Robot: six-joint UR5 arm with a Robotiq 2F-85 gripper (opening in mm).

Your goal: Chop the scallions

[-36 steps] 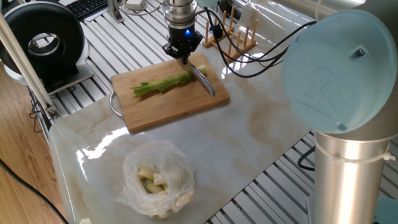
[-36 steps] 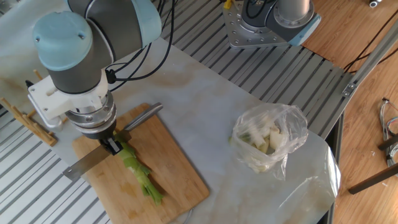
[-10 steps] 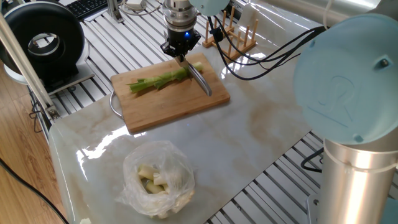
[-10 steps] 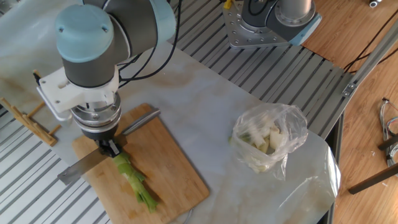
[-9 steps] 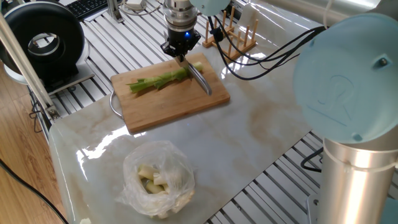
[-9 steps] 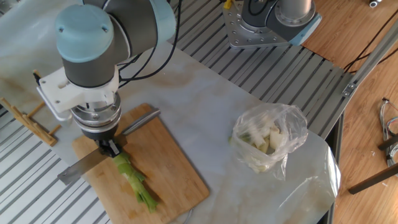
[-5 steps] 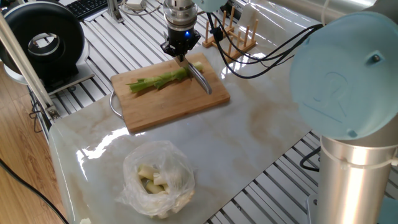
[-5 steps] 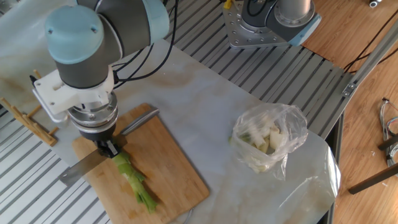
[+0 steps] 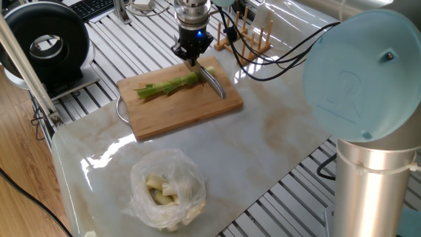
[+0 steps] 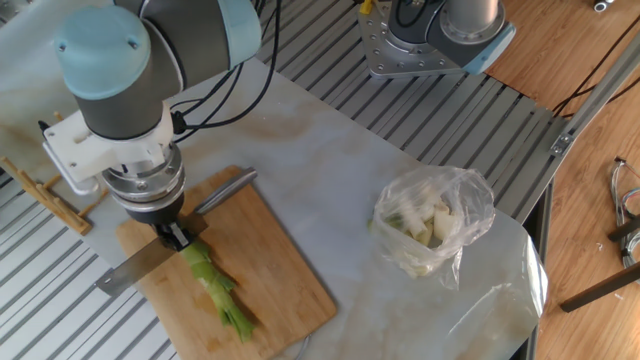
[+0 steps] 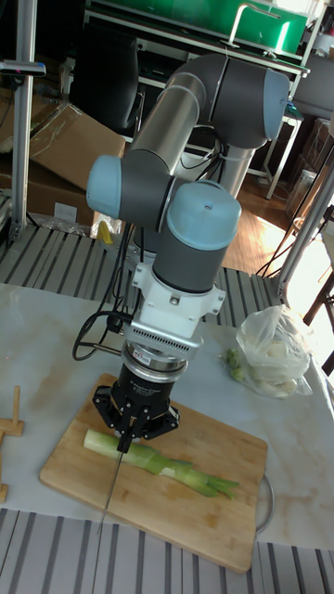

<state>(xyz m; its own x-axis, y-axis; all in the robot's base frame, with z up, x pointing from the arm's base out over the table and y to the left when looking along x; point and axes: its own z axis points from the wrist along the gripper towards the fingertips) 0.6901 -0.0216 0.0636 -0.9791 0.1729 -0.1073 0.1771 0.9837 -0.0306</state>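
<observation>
The scallions (image 9: pixel 168 85) lie as one light-green stalk across the wooden cutting board (image 9: pixel 184 108), leafy end to the left. My gripper (image 9: pixel 192 58) is shut on a steel knife (image 9: pixel 214 84) and stands right over the stalk's pale end. In the other fixed view the gripper (image 10: pixel 173 238) holds the knife (image 10: pixel 130 270) crosswise over the scallions (image 10: pixel 212 288). The tall fixed view shows the blade (image 11: pixel 112 478) edge-on, resting against the scallions (image 11: pixel 158 461) just under the gripper (image 11: pixel 126 439). A short pale stub sticks out past the blade.
A clear plastic bag (image 9: pixel 166 189) of pale whitish pieces sits on the marble sheet in front of the board. A wooden rack (image 9: pixel 248 31) stands behind the board, and a black round device (image 9: pixel 46 45) is at the far left. The arm's big blue joint (image 9: pixel 358 72) fills the right.
Compared with 3.6 s ago the knife and the stalk sit slightly further along the board. Over the last second only the arm's upper joints shift a little.
</observation>
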